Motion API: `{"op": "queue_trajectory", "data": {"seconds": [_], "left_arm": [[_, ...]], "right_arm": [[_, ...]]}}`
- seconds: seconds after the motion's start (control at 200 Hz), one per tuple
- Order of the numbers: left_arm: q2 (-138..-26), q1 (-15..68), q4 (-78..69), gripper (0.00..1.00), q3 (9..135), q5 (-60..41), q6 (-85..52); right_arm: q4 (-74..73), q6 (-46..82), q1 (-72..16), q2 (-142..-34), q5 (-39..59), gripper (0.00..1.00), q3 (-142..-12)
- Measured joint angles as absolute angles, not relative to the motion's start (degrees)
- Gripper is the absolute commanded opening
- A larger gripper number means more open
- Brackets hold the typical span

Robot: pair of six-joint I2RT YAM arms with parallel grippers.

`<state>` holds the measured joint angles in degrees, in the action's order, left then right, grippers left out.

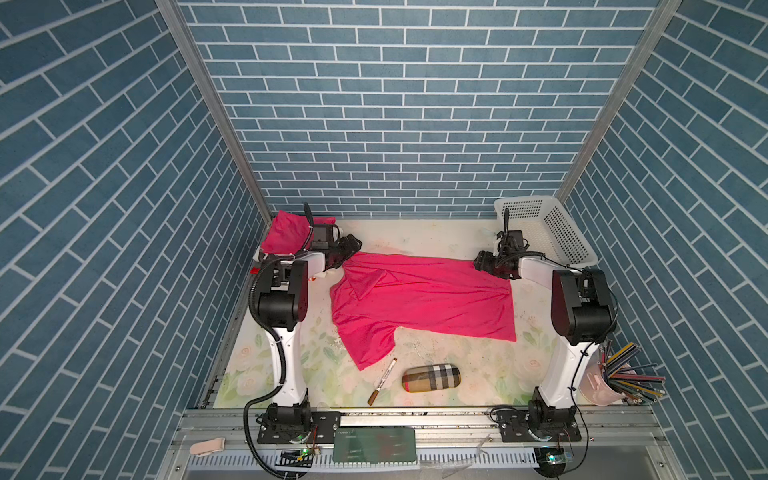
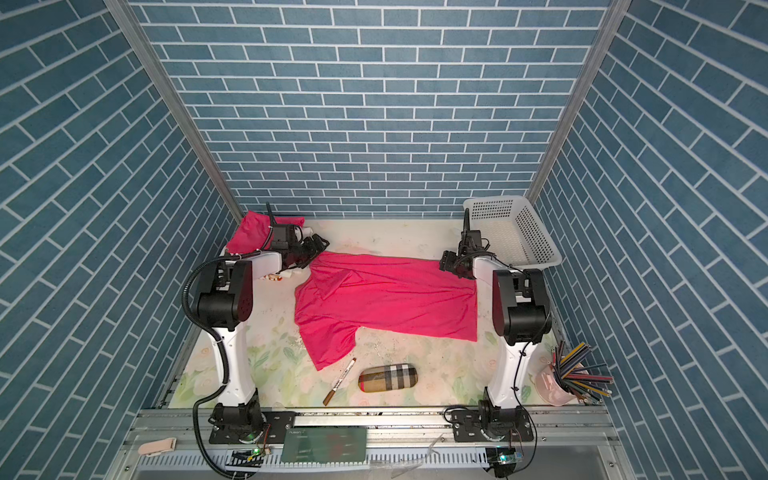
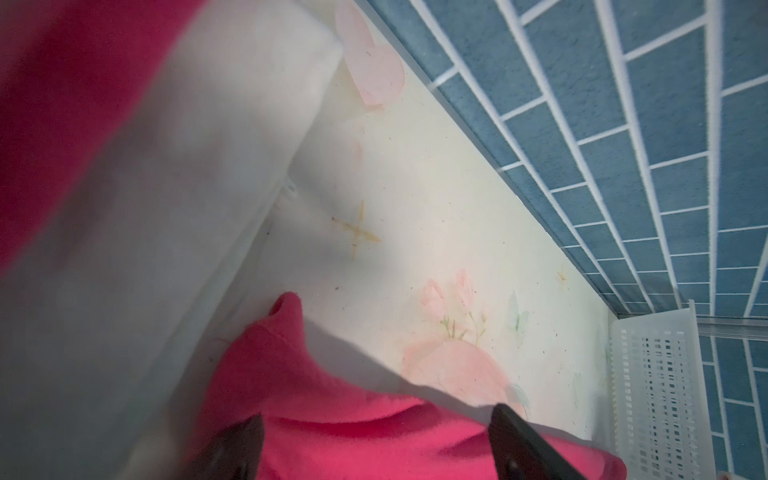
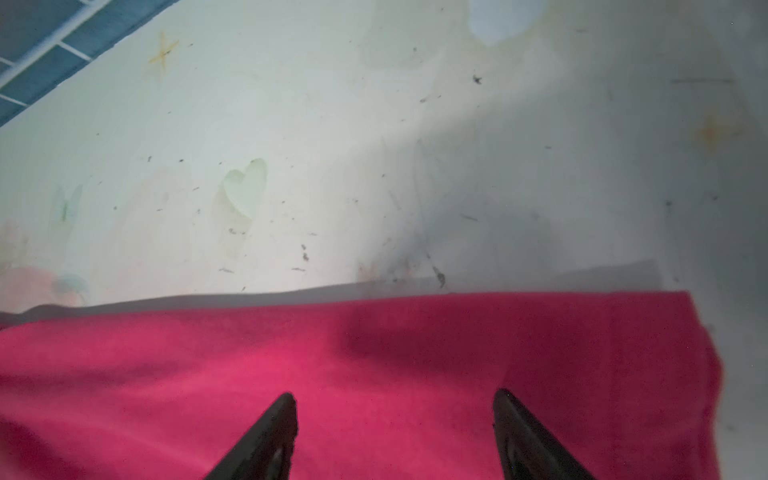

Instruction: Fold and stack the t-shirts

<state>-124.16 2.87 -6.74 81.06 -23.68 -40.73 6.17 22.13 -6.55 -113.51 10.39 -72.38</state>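
Spread t-shirt (image 1: 424, 303): flat on floral table (image 1: 457, 361), reaching from one gripper to the other.
Folded t-shirt (image 1: 284, 235): far left corner, just behind left gripper.
Left gripper (image 3: 374, 440): jaws wide, empty, over spread shirt's far left corner.
Right gripper (image 4: 395, 415): jaws apart, empty, above its far right edge.

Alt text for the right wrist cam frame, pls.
The right gripper, jaws apart with nothing between them, is poised over a flat edge of the magenta t-shirt. Beyond the fabric lies the pale floral tabletop, dotted with dark specks, and a strip of blue brick wall shows in one corner.
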Motion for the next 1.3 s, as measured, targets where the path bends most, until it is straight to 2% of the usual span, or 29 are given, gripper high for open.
{"op": "queue_trajectory", "data": {"seconds": [0.245, 0.335, 0.355, 0.445, 0.65, 0.76, 0.895, 1.125, 1.245, 1.295], "left_arm": [[-118.0, 4.1, -2.6, 0.87, 79.0, -20.8, -39.4], [-111.1, 7.0, -0.2, 0.87, 78.0, -17.8, -37.7], [-109.4, 7.9, 0.1, 0.87, 77.7, -17.0, -37.3], [-102.5, 11.6, 0.5, 0.87, 75.7, -14.6, -35.7], [-96.0, 16.6, 3.2, 0.87, 66.7, -12.1, -33.5], [-93.2, 19.2, 8.6, 0.87, 61.3, -4.6, -31.3], [-84.0, 24.1, 11.5, 0.87, 55.2, 3.5, -30.4], [-73.3, 25.4, 8.6, 0.87, 45.9, 3.7, -32.0], [-70.8, 29.8, 8.3, 0.87, 42.0, 6.4, -32.5], [-70.0, 32.2, 8.1, 0.87, 40.9, 7.9, -32.7]], "right_arm": [[7.7, 21.5, -6.1, -112.0, 10.2, 0.83, -71.5], [8.0, 21.6, -6.9, -106.6, 10.1, 0.84, -67.4], [8.1, 21.6, -7.1, -105.0, 10.1, 0.87, -66.2], [7.9, 21.8, -7.7, -97.7, 9.2, 0.90, -60.3], [8.6, 22.5, -6.7, -88.1, 5.9, 0.91, -50.0], [9.3, 23.7, -6.4, -84.0, 4.3, 0.92, -44.4], [12.3, 25.7, -6.4, -80.2, 3.3, 0.93, -40.9], [16.8, 32.3, -6.7, -68.4, 3.4, 0.95, -33.1], [18.7, 37.0, -8.1, -62.5, 4.1, 0.95, -29.5], [19.1, 39.1, -9.4, -61.1, 4.2, 0.91, -27.9]]}}
